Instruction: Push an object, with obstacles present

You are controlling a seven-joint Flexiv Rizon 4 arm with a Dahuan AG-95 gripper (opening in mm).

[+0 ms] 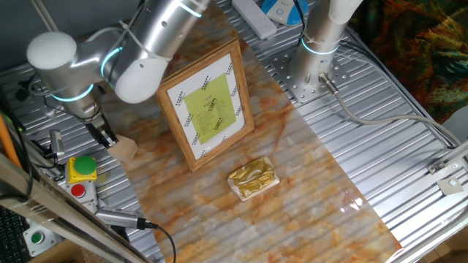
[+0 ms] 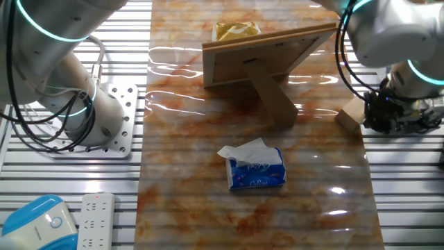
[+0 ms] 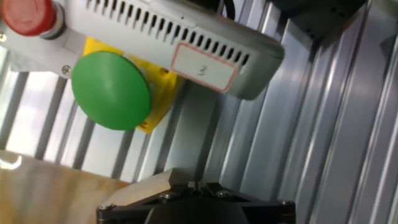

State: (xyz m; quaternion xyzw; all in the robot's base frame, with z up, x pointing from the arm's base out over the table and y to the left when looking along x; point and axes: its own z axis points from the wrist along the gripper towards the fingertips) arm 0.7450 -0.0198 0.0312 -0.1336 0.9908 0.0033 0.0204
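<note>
the marbled orange-and-cream mat (image 1: 307, 197) runs glossy and flat down the ribbed metal table (image 1: 409, 175), and going by how things lie, my push looks barely begun: the wooden block (image 1: 124, 150) sits right at the mat's edge, at about nine o'clock in the one fixed view, with the whole mat ahead of it. my gripper (image 1: 102, 137) is down just beside the block, close enough to be touching as far as i can judge, and my fingers are together; the hand view shows a dark housing and a pale wood corner. the picture frame (image 1: 207, 102) leans upright near twelve o'clock, light smooth wood around a white border and a yellow-green sheet, propped on a back stand. toward five o'clock of it lies the gold packet (image 1: 253, 177), crinkled foil, rectangular. the block itself is plain, pale, sharp-edged, roughly a cube. i judge the clear path runs between or around those two.
</note>
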